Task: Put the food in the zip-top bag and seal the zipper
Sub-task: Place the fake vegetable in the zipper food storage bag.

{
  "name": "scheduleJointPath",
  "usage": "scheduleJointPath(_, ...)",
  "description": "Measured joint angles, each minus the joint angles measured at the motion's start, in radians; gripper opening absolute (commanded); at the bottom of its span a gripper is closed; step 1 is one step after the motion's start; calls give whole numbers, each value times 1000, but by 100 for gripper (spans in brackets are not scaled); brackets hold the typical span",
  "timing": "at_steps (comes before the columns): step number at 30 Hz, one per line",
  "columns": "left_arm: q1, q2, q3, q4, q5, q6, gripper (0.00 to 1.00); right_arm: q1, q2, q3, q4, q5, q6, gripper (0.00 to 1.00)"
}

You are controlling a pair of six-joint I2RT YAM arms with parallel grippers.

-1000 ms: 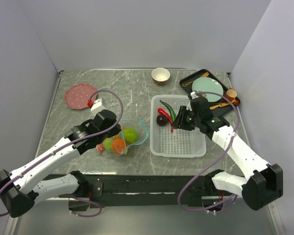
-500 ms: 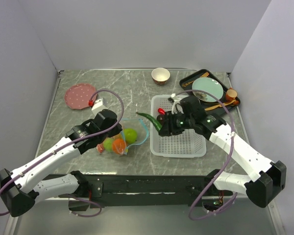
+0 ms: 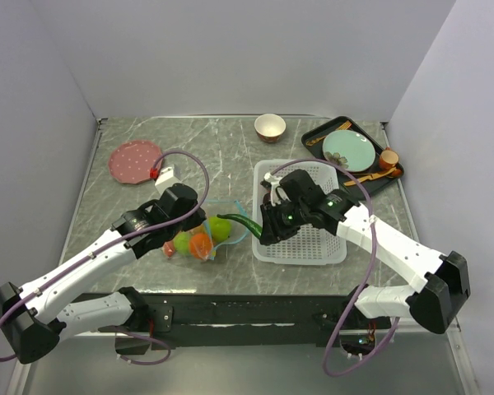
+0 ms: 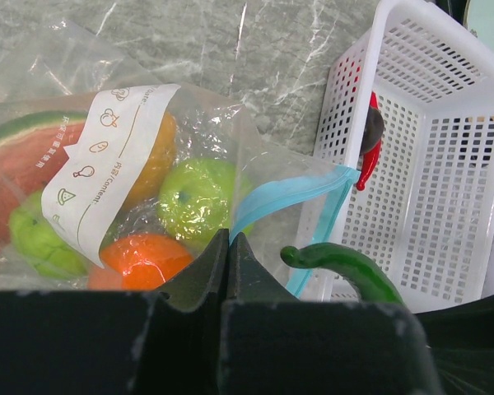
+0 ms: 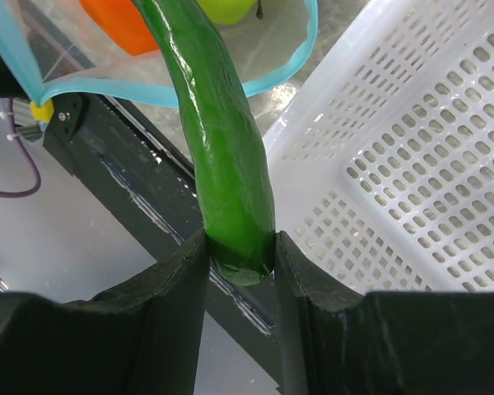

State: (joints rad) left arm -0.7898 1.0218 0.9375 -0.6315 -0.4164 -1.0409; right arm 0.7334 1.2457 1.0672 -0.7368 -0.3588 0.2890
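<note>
Your right gripper point(image 5: 239, 251) is clamping the green pepper point(image 5: 222, 140) at the mouth of the zip-top bag point(image 4: 107, 164) (by the table's point(image 3: 230, 148) near edge); your left gripper point(image 4: 228, 247) is pinching the bag's rim.

We count one zip-top bag point(image 4: 255, 164) on the left, and inside it two green apples point(image 4: 193, 197), two oranges point(image 4: 140, 257) and one watermelon slice point(image 4: 25, 160). One green pepper point(image 3: 240, 220) is at its mouth. To the right is one white basket point(image 3: 313, 243) with one red chili point(image 4: 365, 171) and one dark brown piece point(image 4: 372, 127). Far off, we count one pink plate point(image 3: 135, 160), one bowl point(image 3: 269, 127) and one black tray point(image 3: 321, 130) bearing one teal plate point(image 3: 349, 150).
</note>
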Motion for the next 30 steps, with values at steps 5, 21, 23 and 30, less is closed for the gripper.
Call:
scheduleJointPath(5, 0, 0, 0, 2, 6, 7, 1, 9, 64, 35, -12, 8, 1, 28)
scheduleJointPath(21, 0, 4, 0, 27, 56, 34, 1, 102, 327, 212, 52, 62, 99, 33)
scheduleJointPath(23, 0, 4, 0, 27, 56, 34, 1, 108, 329, 212, 81, 61, 127, 35)
scheduleJointPath(30, 0, 2, 1, 24, 53, 34, 1, 114, 330, 212, 199, 31, 208, 58)
